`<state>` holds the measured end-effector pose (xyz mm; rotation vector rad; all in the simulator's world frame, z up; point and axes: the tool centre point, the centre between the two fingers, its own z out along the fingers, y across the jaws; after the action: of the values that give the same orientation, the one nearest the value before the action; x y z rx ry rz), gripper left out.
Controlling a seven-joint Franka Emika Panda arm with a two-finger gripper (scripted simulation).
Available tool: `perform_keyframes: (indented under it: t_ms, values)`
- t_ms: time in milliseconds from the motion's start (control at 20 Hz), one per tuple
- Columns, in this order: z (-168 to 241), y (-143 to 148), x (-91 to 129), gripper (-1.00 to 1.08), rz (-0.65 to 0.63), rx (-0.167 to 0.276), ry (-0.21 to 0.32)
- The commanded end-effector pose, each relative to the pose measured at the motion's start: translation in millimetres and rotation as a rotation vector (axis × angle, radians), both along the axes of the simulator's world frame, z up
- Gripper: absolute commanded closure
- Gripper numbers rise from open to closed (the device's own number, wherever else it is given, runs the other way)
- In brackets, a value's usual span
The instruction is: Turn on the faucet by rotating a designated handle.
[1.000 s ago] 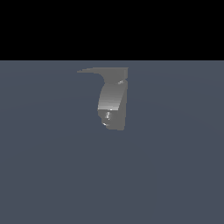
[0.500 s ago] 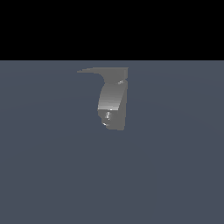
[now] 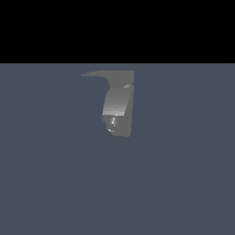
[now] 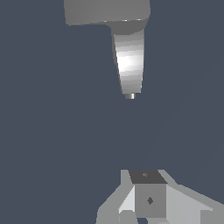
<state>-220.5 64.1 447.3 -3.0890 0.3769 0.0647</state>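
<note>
Your tool (image 4: 148,199) sits well apart from the faucet (image 3: 118,108); handle (image 3: 103,74) untouched; you cannot tell its jaw width.

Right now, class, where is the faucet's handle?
In the exterior view, the handle juts from the top of the faucet toward that view's left, just below the black background band.
</note>
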Motion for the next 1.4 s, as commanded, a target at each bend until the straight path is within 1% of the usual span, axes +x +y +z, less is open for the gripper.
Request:
perform_keyframes:
  t_ms: [0, 700, 1350]
  values:
    - [-7, 10, 8, 1.08, -0.053, -0.001, 0.0]
    - [-44, 60, 64, 1.08, -0.348, -0.006, 0.001]
    - [-78, 88, 126, 1.08, -0.619, -0.012, 0.002]
